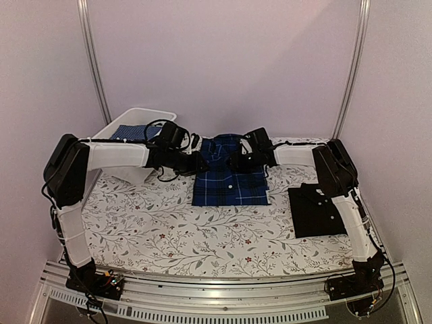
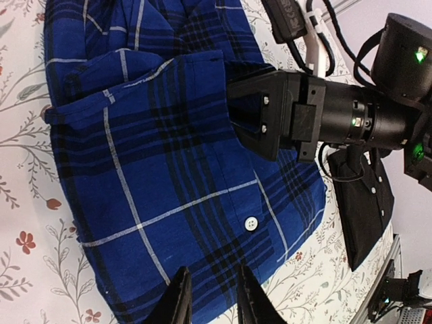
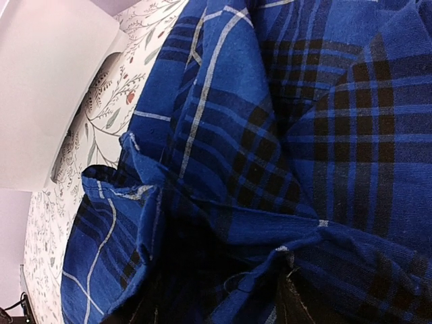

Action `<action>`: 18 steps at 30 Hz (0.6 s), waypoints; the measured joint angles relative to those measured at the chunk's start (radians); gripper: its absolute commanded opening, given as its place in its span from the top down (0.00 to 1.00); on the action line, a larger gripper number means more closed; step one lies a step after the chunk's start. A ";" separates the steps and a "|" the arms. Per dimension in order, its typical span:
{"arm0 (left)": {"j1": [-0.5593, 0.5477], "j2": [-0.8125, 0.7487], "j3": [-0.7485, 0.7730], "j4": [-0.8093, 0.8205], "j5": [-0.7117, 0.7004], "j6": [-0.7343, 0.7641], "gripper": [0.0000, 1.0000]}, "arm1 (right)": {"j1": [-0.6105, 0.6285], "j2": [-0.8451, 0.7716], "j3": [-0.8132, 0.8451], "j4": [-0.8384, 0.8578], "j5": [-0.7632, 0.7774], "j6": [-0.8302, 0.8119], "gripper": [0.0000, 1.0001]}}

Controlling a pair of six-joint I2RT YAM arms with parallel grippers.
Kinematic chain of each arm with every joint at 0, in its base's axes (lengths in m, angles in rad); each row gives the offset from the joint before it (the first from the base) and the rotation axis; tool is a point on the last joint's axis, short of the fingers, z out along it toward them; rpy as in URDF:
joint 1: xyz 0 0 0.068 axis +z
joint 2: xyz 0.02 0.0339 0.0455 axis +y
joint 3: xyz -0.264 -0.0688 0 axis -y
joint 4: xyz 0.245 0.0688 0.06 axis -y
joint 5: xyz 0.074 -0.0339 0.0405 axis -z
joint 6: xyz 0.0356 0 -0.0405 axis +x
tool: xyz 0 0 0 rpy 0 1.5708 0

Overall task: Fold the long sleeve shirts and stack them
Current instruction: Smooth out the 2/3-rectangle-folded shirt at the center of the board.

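One plaid shirt (image 1: 229, 185), one black shirt (image 1: 314, 212); left end effector (image 2: 212, 273) narrowly apart, right end effector (image 1: 237, 160) partly open.

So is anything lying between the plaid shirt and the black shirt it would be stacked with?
Nothing visible does: only bare floral tablecloth separates the plaid shirt from the black shirt. The right arm stands along the black shirt's right edge.

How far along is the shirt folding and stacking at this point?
Done: the black shirt lies folded flat, off to the right. In hand: the plaid shirt sits mid-table, partly folded, with the left gripper and right gripper at it. Left: finishing that fold and stacking the two shirts, which lie apart.
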 measured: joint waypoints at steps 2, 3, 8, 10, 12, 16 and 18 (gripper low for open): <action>0.002 0.000 0.000 0.000 -0.001 0.000 0.77 | -0.014 -0.003 -0.003 0.000 -0.008 -0.002 0.41; 0.002 0.000 0.000 0.000 -0.001 0.000 0.77 | -0.023 -0.012 -0.011 -0.004 -0.008 -0.005 0.41; 0.008 -0.006 -0.026 0.006 -0.004 -0.001 0.77 | -0.068 -0.095 -0.062 -0.053 0.019 -0.021 0.42; 0.010 -0.008 -0.042 0.010 -0.004 -0.004 0.77 | -0.078 -0.144 -0.080 -0.066 0.027 -0.026 0.45; 0.013 -0.012 -0.059 0.015 -0.004 -0.006 0.77 | -0.082 -0.198 -0.104 -0.068 0.034 -0.029 0.51; 0.022 -0.019 -0.083 0.022 -0.004 -0.013 0.77 | -0.059 -0.285 -0.138 -0.054 0.006 -0.035 0.61; 0.025 -0.019 -0.088 0.029 -0.003 -0.015 0.77 | -0.031 -0.293 -0.136 -0.037 -0.028 -0.040 0.65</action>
